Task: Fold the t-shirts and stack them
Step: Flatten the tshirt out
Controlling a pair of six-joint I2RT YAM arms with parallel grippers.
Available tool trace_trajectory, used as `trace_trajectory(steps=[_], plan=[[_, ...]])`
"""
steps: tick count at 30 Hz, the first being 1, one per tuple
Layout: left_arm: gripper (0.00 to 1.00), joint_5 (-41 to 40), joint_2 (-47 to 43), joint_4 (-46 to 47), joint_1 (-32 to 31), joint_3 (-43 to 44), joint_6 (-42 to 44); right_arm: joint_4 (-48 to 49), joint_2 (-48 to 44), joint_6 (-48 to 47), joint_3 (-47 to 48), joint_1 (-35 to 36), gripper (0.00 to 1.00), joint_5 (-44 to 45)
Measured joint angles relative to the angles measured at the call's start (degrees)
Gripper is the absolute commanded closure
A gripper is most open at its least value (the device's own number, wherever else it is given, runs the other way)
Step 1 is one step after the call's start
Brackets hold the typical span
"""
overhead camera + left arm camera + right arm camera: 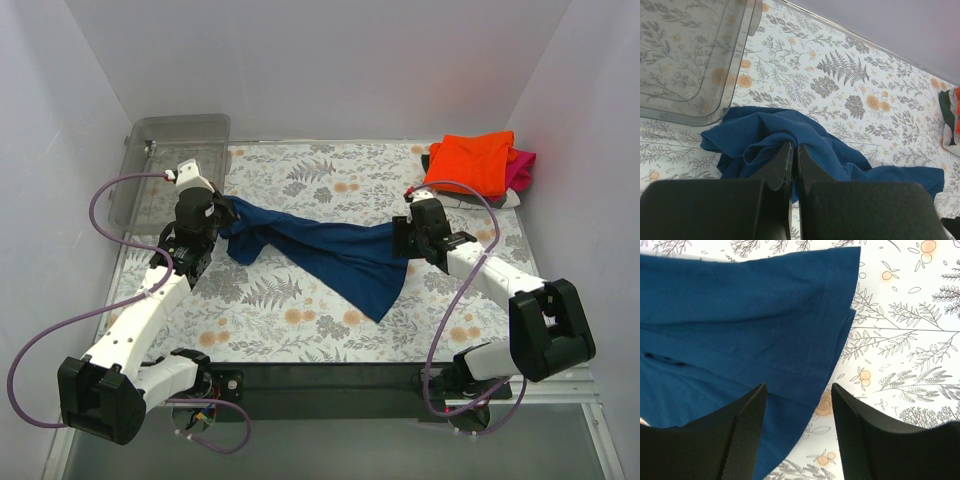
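Observation:
A navy blue t-shirt (330, 255) lies stretched and bunched across the middle of the flowered table. My left gripper (222, 212) is at its left end. In the left wrist view that gripper (794, 147) is shut on a pinched fold of the navy t-shirt (835, 150). My right gripper (403, 240) is at the shirt's right end. It (799, 390) stands open low over the hemmed edge of the shirt (740, 315), the left finger (742, 435) over cloth, the right finger (865, 440) over bare table. Folded t-shirts, orange (470, 160) on top and magenta (522, 168) beneath, are stacked at the back right.
A clear plastic bin (175, 165) stands at the back left, close behind my left gripper, and its corner (685, 50) fills the upper left of the left wrist view. White walls close in the table on three sides. Purple cables loop off both arms.

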Motion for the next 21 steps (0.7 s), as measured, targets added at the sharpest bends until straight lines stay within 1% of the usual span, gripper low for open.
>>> trace_trajectory(steps=[6,15,18,21], plan=[[1.00,0.39,-0.02,-0.02,0.00,-0.07,0.00,2.93,5.09,0.46,-0.13,-1.20,0.57,-2.08],[1.00,0.85,-0.02,0.00,0.00,-0.11,0.00,4.90,9.25,0.55,-0.72,-2.89,0.59,-2.82],[1.00,1.03,-0.02,0.02,0.00,-0.13,0.00,5.75,10.21,0.57,-0.74,-3.32,0.61,-2.84],[1.00,1.14,-0.04,0.11,0.00,-0.28,0.00,6.16,10.75,0.59,-0.83,-3.32,0.66,-2.82]])
